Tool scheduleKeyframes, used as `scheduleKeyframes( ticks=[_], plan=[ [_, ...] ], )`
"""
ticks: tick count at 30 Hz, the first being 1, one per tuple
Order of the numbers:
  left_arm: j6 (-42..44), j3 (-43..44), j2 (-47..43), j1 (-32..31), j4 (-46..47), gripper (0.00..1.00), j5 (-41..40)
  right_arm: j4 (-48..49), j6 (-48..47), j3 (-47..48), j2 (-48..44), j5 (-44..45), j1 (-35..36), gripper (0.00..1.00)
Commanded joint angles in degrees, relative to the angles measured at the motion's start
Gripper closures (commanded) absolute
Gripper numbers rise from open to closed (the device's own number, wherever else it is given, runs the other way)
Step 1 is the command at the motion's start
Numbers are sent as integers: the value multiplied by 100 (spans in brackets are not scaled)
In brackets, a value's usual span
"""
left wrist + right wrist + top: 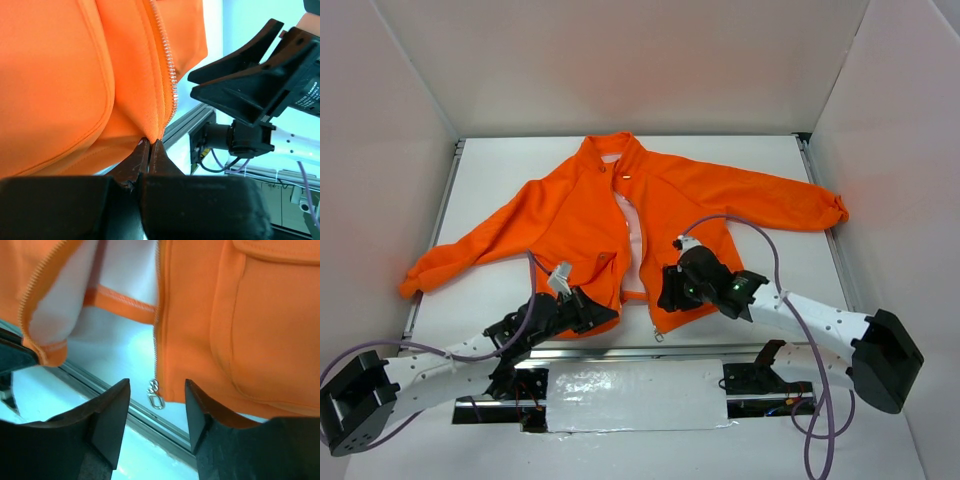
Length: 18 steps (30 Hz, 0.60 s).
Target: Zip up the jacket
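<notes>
- Small bright orange long-sleeved fabric jacket [575,220] [60,75] [270,320]: lies front-up on the flat white bench [750,165], collar towards the far wall, hem towards the arm bases, and one sleeve spread out to each side.
- Front opening: unfastened from collar to hem. The two panels lie apart, with pale lining and bench showing between them.
- Pale toothed zipper [170,65] [156,340]: one half runs down the inner edge of each panel. The halves are not joined.
- Left hand [598,312] [150,145]: fingers pressed together, pinching the jacket's hem at the lower end of the zipper half on its own side. The fabric bunches slightly above the pinch.
- Right hand [670,292] [156,387]: fingers spread apart and gripping nothing, poised over the lower hem of the opposite panel.
- Small silver metal zipper pull [156,399] [660,335]: hangs at the bottom of that panel's zipper half, between the spread fingers and touching neither.
- Orange patch pocket [280,330]: sewn on the panel just beside the right hand.
</notes>
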Motion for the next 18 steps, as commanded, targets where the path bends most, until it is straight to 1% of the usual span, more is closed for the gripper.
scheduleKeyframes(
  ticks=[1, 3, 4, 5, 8, 15, 18],
  plan=[
    [-97, 37, -62, -65, 109, 100, -60, -502, -304, 324, 320, -55, 65, 49],
    [-97, 90, -194, -100, -39, 100, -122, -582, -295, 360, 567, 120, 329, 51],
    [-79, 125, -342, -117, -136, 100, -166, -608, -260, 412, 629, 182, 425, 53],
    [-62, 203, -413, -135, -398, 100, -253, -643, -234, 439, 691, 313, 565, 54],
    [9, 274, -625, -153, -681, 100, -359, -731, -207, 614, 971, 630, 768, 55],
    [79, 248, -581, -188, -586, 100, -219, -942, -330, 913, 1499, 1043, 1032, 54],
    [97, 231, -502, -188, -480, 100, -166, -916, -348, 940, 1658, 1044, 1077, 53]
  ],
)
